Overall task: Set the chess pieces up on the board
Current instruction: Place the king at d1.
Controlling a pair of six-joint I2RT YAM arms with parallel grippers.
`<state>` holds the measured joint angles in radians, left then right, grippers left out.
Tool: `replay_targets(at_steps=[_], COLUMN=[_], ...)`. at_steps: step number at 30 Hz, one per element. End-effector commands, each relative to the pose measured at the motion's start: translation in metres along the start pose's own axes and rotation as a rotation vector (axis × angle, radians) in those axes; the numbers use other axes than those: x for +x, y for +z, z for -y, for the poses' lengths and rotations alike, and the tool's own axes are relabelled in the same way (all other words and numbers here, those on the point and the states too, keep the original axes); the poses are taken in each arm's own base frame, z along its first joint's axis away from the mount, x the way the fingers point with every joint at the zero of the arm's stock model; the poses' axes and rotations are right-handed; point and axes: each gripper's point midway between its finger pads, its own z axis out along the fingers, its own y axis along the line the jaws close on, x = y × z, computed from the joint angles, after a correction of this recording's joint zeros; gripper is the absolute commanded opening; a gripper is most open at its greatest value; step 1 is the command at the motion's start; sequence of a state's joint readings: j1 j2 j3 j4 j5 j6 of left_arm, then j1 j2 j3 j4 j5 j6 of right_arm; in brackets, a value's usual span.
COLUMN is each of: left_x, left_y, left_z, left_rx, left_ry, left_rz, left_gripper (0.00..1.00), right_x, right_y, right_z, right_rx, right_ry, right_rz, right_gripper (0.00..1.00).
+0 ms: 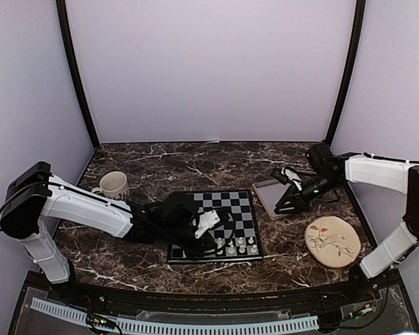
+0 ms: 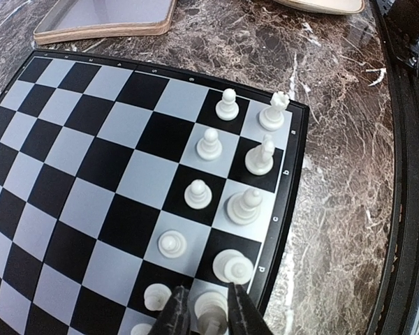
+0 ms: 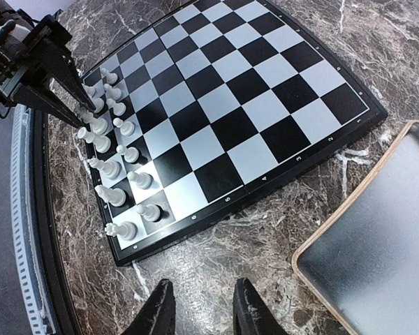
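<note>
White chess pieces (image 3: 112, 169) along board (image 3: 223, 105) edge

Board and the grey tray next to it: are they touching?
Apart. The right wrist view shows a strip of marble table running between the board and the tray.

Chess pieces (image 1: 241, 244) are lined up in two rows along the near edge of the board (image 1: 227, 209); tray (image 1: 267, 193) and plate (image 1: 330, 241) are parked off its right edge.
</note>
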<state>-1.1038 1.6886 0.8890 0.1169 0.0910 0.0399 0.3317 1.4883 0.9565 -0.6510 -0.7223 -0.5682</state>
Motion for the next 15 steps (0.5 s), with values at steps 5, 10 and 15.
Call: replay_targets(at_steps=[5, 10, 15], left_x=[-0.022, -0.063, -0.093], left_y=[-0.028, -0.065, -0.087], left_z=[-0.003, -0.004, -0.015], left_rx=[-0.04, -0.061, -0.129], left_ry=[-0.012, 0.003, -0.019], left_rz=[0.047, 0.161, 0.259], left_gripper=[0.25, 0.32, 0.38], right_x=[-0.021, -0.032, -0.031], right_y=[-0.016, -0.04, -0.06], right_z=[0.008, 0.044, 0.077], right_rx=[0.049, 0.262, 0.439], right_ry=[0.006, 0.039, 0.099], right_rz=[0.015, -0.02, -0.086], right_gripper=[0.29, 0.28, 0.26])
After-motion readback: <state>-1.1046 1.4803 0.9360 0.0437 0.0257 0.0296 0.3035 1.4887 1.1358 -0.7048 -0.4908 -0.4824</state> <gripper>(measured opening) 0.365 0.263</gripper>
